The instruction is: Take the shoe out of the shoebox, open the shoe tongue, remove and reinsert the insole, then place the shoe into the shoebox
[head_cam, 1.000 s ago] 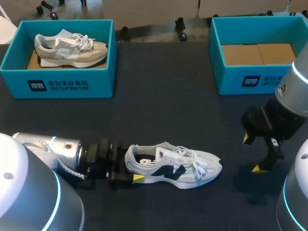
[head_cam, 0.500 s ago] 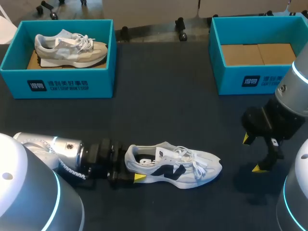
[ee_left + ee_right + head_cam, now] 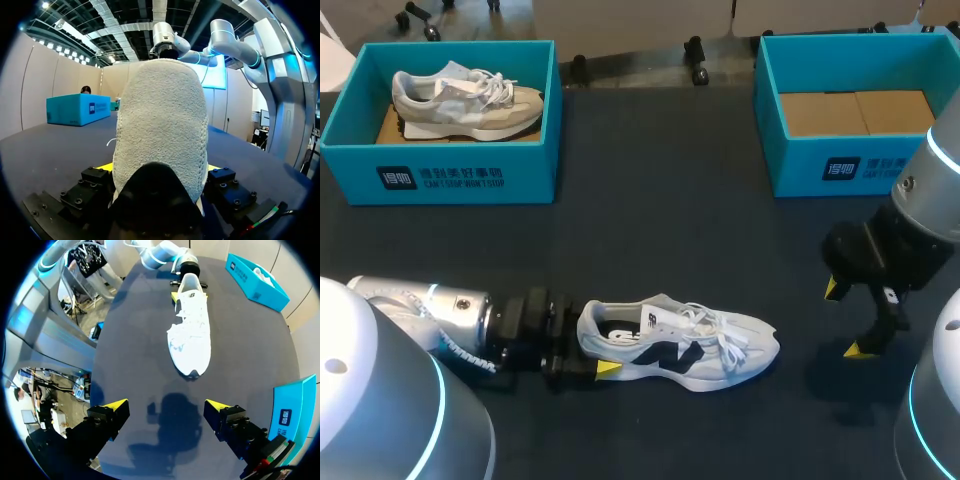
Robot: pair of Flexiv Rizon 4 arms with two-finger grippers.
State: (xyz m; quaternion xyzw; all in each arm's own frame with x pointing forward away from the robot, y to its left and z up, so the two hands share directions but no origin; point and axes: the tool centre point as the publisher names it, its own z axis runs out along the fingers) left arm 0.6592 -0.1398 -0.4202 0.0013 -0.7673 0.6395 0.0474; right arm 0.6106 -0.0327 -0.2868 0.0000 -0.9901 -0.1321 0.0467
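Though head view half-hides it, left claw (image 3: 160, 167) grips shoe (image 3: 680, 345) heel | right claw (image 3: 165, 405) spread wide.

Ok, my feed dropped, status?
Left gripper shut on shoe at heel. Right gripper open, hovering beyond the toe. Shoe on table, nothing else but left gripper touching it.

— Surface?
— One dark counter (image 3: 650, 220).
— Items resting directly on it?
— White shoe (image 3: 680, 345) at 6 o'clock, on its sole, toe toward 3. Teal shoebox (image 3: 440, 178) at 10 o'clock; second teal shoebox (image 3: 840, 168) at 2 o'clock, well apart.
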